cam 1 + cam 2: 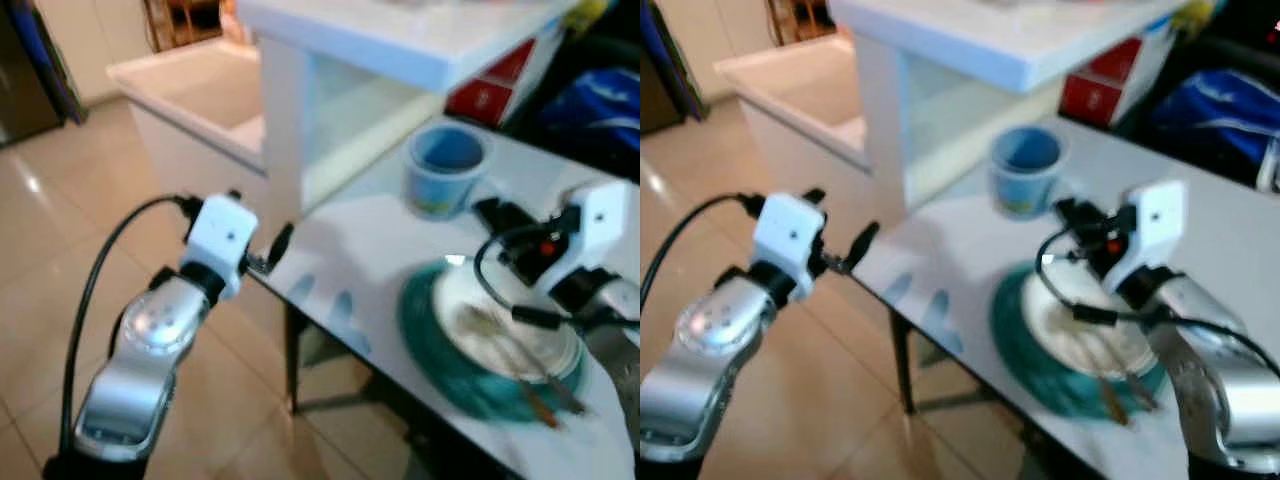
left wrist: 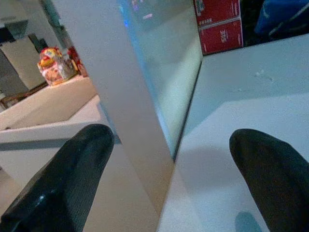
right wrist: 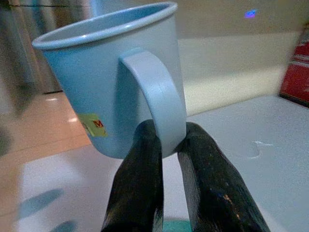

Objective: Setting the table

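Observation:
A light blue mug is held up over the white table, with a small sticker on its side. My right gripper is shut on the mug's handle; from the head it reaches in from the right. In front of the mug lies a teal plate bearing a white dish with utensils across it. My left gripper hovers open at the table's left corner, its two fingers spread on either side of a white post.
A white raised shelf on a post stands over the table's back. Behind it are a red box and a blue bag. A low white counter lies left, over tiled floor.

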Robot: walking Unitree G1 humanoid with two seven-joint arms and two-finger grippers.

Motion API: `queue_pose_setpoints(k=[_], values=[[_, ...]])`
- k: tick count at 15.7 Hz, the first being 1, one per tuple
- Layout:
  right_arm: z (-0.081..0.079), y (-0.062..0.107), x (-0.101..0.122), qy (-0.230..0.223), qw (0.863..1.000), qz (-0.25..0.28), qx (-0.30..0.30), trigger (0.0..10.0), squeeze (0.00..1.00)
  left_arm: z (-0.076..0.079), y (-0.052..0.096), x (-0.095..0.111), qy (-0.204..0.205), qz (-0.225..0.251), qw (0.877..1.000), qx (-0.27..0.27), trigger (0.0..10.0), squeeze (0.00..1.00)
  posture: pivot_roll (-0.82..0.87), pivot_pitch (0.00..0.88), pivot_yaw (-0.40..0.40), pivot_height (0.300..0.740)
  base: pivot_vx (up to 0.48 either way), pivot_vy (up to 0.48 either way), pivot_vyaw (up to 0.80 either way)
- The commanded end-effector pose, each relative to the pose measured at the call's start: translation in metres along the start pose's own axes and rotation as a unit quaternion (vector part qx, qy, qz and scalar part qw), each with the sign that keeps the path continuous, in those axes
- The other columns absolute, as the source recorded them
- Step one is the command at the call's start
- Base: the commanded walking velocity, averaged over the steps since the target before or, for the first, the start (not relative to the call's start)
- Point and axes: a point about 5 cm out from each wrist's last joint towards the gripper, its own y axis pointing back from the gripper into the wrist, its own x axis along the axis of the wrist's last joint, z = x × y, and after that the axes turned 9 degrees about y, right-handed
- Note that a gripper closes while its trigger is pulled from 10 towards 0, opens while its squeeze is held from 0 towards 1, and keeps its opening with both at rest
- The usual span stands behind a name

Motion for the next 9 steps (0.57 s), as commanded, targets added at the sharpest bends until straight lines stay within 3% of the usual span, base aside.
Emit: queue_pose_setpoints(k=[1, 3, 5, 9], values=[[0.004, 0.004, 0.016, 0.001, 1.0, 0.025, 0.013, 10.0, 0.0, 0.002, 0.0, 0.003, -0.003, 0.006, 1.0, -0.004, 10.0, 0.0, 0.01, 0.0, 0.006, 0.74, 0.0, -0.48, 0.0], [0.011, 0.006, 0.031, -0.022, 0.998, 0.056, 0.021, 10.0, 0.0, 0.002, 0.0, 0.001, 0.019, 0.003, 1.0, -0.005, 10.0, 0.0, 0.01, 0.0, 0.005, 0.74, 0.0, -0.381, 0.0], [0.021, 0.005, 0.04, -0.035, 0.996, 0.076, 0.004, 10.0, 0.0, 0.002, 0.001, 0.003, 0.006, 0.004, 1.0, -0.01, 10.0, 0.0, 0.02, 0.0, 0.005, 0.74, 0.0, 0.0, 0.0], [0.047, -0.001, 0.027, -0.06, 0.997, 0.019, -0.053, 10.0, 0.0, 0.002, 0.011, -0.001, 0.012, -0.013, 0.998, -0.063, 10.0, 0.0, 0.03, 0.0, -0.005, 0.74, 0.0, 0.0, 0.0]])
